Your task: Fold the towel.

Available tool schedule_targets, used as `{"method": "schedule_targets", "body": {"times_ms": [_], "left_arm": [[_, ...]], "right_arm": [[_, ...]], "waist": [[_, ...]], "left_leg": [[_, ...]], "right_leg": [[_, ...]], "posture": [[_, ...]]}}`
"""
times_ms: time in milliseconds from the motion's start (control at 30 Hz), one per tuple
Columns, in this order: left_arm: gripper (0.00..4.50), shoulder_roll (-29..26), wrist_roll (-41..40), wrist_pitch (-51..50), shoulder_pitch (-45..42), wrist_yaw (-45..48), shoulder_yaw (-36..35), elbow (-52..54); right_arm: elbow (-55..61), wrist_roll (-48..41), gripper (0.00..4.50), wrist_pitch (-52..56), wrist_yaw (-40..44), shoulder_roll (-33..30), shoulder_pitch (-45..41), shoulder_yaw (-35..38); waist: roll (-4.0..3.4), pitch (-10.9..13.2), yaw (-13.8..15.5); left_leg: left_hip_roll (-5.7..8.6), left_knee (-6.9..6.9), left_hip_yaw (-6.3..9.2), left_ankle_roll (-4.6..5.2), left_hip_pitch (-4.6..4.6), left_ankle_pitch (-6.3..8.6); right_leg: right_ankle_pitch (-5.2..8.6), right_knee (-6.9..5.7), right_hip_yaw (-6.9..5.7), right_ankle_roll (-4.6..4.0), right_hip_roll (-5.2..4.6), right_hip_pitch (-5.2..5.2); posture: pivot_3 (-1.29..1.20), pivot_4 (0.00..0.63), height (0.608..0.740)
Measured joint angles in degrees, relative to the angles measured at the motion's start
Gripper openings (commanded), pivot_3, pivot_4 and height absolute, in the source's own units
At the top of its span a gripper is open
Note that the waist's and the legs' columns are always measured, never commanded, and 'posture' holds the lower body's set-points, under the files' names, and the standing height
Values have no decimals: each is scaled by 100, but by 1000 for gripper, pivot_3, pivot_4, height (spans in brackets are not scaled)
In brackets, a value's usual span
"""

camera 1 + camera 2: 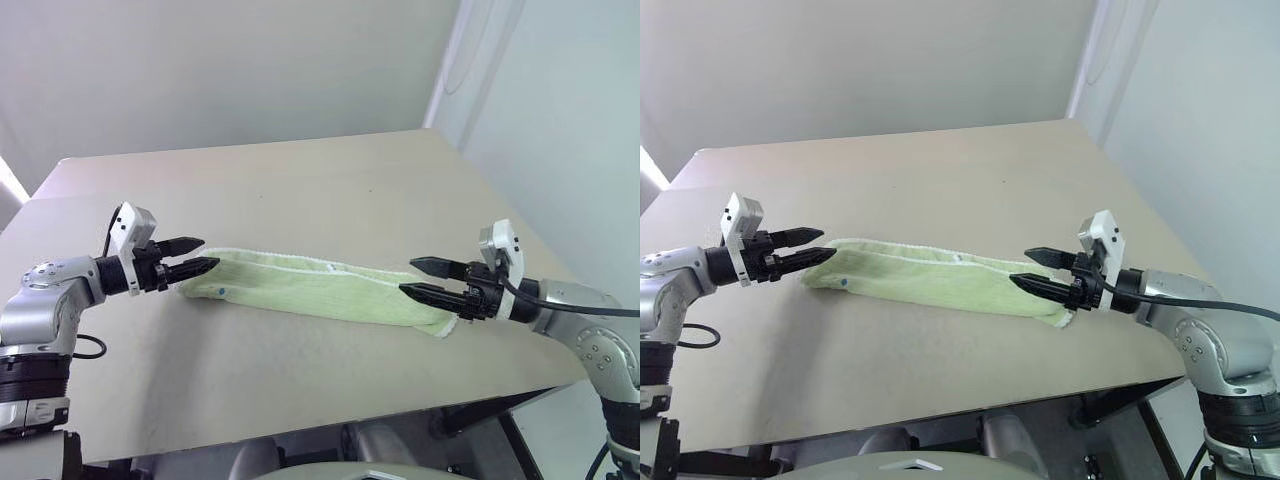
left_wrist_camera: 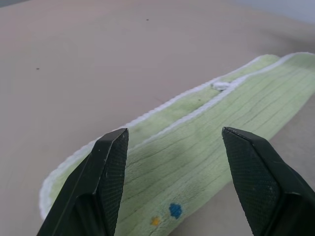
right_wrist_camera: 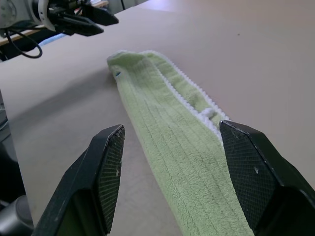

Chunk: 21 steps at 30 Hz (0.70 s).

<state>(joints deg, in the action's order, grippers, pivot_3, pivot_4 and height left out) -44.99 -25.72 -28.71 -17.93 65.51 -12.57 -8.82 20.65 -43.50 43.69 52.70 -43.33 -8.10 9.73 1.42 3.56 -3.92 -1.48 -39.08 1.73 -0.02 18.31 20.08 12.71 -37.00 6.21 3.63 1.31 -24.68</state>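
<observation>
The towel (image 1: pixel 315 288) lies flat on the beige worktop (image 1: pixel 330 190) as a long, narrow strip. It is already doubled lengthwise, because two whitish stitched edges run side by side along its far side. In the head views it stretches from about 9 o'clock to about 4 o'clock of the picture centre. A small blue and yellow mark (image 2: pixel 170 212) sits near the end by the left arm.

The left gripper (image 1: pixel 192 256) hovers at the towel's left end with its jaws apart and nothing between them. The right gripper (image 1: pixel 428 279) stands at the other end, also with the jaws apart and empty. Its lower finger is well above the cloth and does not touch it. Both wrist views look along the strip, with the towel lying between the two black fingers.

In my judgement, the step in hand is the approach for the next fold, end over end. Neither end is gripped yet. The next move calls for lowering one gripper, or both, until the jaws straddle the end's edge, then closing on all layers together. Then the end can be lifted and carried over toward the opposite end.
</observation>
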Motion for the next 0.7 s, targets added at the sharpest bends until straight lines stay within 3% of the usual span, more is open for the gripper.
{"method": "schedule_targets", "body": {"times_ms": [400,700], "left_arm": [[3199,21,4,75,-9,-267,5,-46],[3199,264,438,448,-499,-587,283,-1355]], "right_arm": [[-528,255,3190,80,-376,-5,-205,11],[-776,1138,3190,199,-1323,-90,182,16]], "waist": [[2,3,-7],[2,4,-15]], "left_leg": [[0,1,0,0,0,0],[3,2,-3,0,4,0]], "right_leg": [[0,1,-1,0,1,-1],[0,2,2,0,1,-4]], "posture": [[0,0,712],[0,0,712]]}}
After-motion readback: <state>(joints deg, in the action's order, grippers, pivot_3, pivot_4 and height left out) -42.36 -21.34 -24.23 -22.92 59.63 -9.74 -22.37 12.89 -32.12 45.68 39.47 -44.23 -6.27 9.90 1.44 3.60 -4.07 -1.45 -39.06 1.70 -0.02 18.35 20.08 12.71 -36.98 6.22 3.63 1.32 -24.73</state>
